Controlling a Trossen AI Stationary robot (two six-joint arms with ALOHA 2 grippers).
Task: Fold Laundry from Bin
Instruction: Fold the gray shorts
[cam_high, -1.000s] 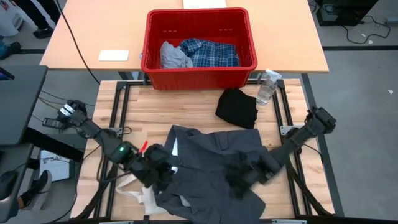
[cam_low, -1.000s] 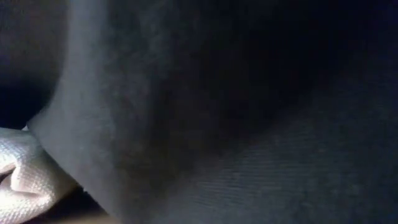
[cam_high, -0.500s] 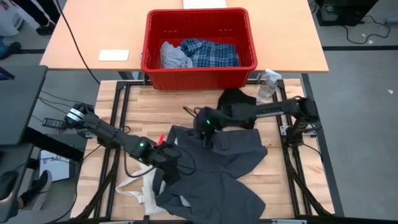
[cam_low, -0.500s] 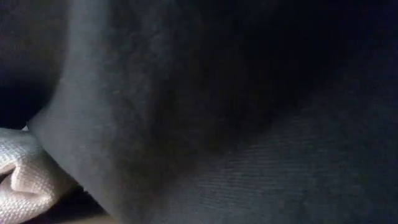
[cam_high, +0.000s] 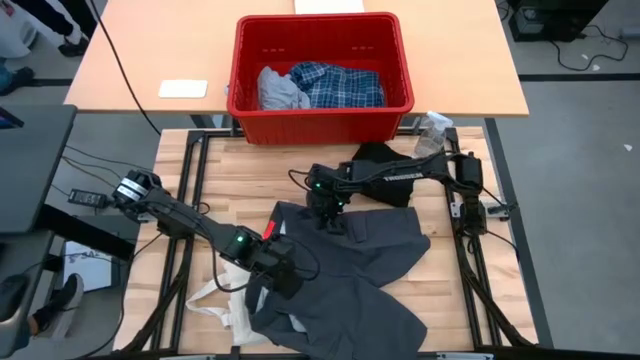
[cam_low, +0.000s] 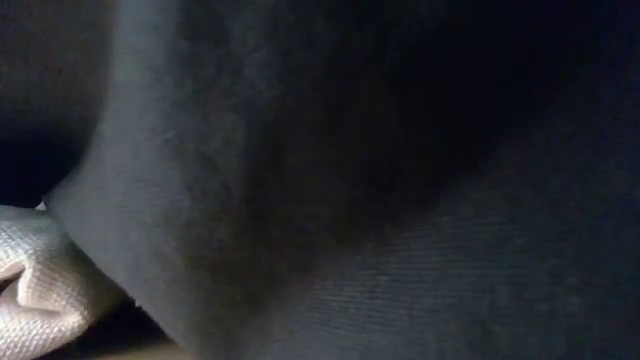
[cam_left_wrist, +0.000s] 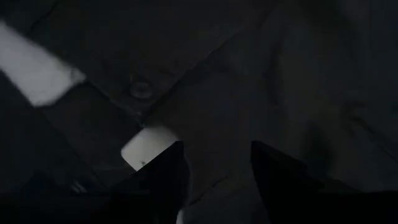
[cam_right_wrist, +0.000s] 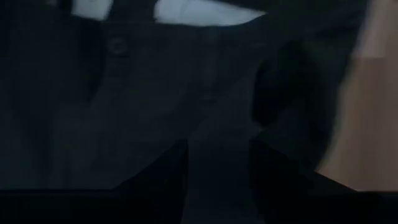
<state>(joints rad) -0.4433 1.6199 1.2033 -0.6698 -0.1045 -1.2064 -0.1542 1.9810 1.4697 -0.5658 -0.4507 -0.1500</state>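
Left jaws: left gripper is coming down over the dark grey shorts; the wrist view is showing the cloth below the two part-open fingers, so they are not pinching fabric yet.
Right jaws: right gripper is part open above the shorts' far edge, no cloth between its fingers yet either.
Step in hand, my judgement: taking hold of the shorts; both arms should be coming down to the waist side, grippers open.
Shorts: lying crumpled on the near half, long axis running diagonally from far left to near right.
Remaining laundry: plaid shirt and a grey piece are waiting in the red bin.
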